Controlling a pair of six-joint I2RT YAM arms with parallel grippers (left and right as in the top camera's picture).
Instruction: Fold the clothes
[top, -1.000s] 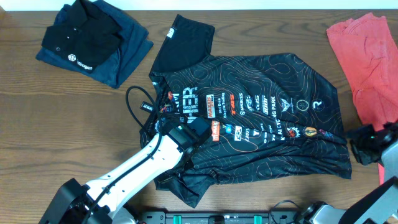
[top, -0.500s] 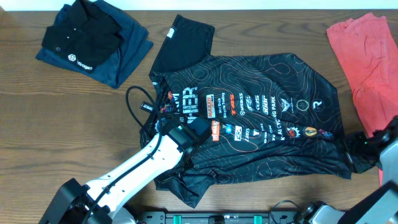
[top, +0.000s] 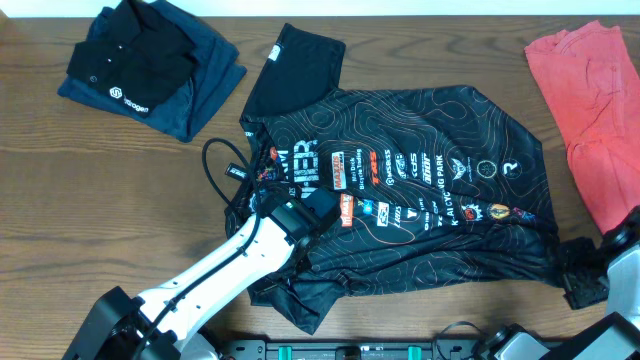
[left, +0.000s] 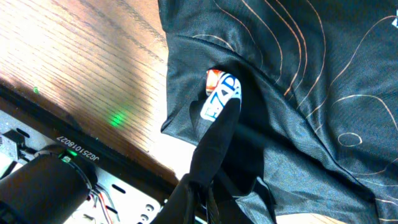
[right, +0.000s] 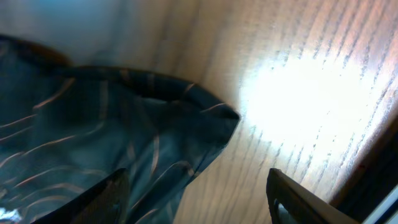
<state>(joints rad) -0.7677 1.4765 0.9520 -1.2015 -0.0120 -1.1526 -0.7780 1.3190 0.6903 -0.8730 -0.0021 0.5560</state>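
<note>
The black jersey (top: 420, 190), with fine orange-white contour lines and rows of sponsor logos, lies spread across the table's middle, one sleeve pointing to the back. My left gripper (top: 318, 212) sits on its front-left part. In the left wrist view this gripper (left: 200, 198) is shut on a pinched ridge of the jersey (left: 217, 124). My right gripper (top: 586, 284) is at the jersey's front-right corner. In the right wrist view it (right: 199, 202) stands open, one finger (right: 111, 198) over the jersey corner (right: 155, 137) and the other over bare wood.
A black polo with a white logo (top: 130, 55) lies on a folded dark blue garment (top: 205, 90) at the back left. A coral-red garment (top: 590, 110) lies at the right edge. My left arm's black cable arches over the jersey's left edge.
My right gripper has moved toward the table's front edge beside the jersey's right corner, and its jaws have spread wider. The left arm and the jersey have not moved.
</note>
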